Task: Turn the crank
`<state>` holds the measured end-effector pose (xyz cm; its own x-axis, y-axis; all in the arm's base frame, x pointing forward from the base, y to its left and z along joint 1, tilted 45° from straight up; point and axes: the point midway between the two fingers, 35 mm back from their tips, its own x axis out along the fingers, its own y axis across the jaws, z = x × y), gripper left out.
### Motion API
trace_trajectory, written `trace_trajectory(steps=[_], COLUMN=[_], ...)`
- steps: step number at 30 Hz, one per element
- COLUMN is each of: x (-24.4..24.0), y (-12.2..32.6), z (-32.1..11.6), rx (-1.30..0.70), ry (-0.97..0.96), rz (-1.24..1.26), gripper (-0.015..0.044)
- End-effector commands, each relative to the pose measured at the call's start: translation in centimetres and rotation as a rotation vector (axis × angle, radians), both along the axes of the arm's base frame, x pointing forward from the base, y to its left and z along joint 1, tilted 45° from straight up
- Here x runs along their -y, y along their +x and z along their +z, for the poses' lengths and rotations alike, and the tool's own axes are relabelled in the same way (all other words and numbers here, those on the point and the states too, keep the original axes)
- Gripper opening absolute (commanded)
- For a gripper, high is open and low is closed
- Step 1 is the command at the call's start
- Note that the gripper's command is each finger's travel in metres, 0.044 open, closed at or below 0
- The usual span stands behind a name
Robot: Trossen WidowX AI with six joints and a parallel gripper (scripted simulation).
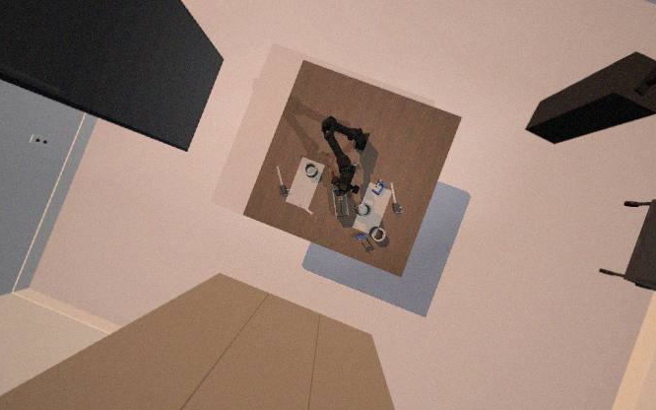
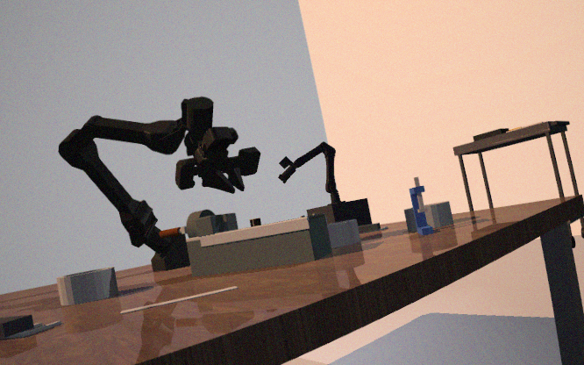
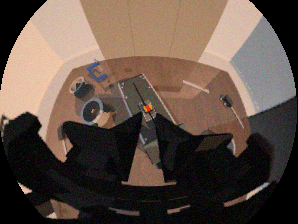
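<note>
The machine is a long grey-green box (image 1: 340, 208) (image 2: 253, 254) on the table. A grey round drum (image 2: 198, 223) stands at one end, with an orange handle (image 2: 168, 232) sticking out beside it. A small red-orange pointer (image 3: 148, 108) (image 1: 340, 199) shows on the slide on top. The brass marks are too small to make out, so its level against them cannot be read. My gripper (image 2: 238, 189) (image 3: 149, 115) hangs in the air above the machine, clear of the handle. Its fingers are close together with a narrow empty gap between them. In the wrist view the fingers cover part of the machine.
A grey ring-shaped container (image 2: 88, 286) and a thin white rod (image 2: 179, 300) lie on the near side in the exterior view. A blue clamp (image 2: 420, 212) (image 3: 96, 71) stands on the table. White patches of reflected light lie on the table beside the machine. Another arm (image 2: 331, 174) is behind.
</note>
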<state>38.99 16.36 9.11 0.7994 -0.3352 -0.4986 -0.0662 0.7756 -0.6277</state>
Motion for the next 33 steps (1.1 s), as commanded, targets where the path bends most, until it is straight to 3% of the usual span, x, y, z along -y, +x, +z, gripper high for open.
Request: trace_trajectory(steps=[1, 19, 33], x=[-0.01, -0.01, -0.01], y=[0.00, 0.00, 0.00], z=[0.00, 0.00, 0.00], rx=[0.000, 0.000, 0.000], ry=[0.000, 0.000, 0.000], rz=[0.000, 0.000, 0.000], gripper=[0.0000, 0.0000, 0.0368])
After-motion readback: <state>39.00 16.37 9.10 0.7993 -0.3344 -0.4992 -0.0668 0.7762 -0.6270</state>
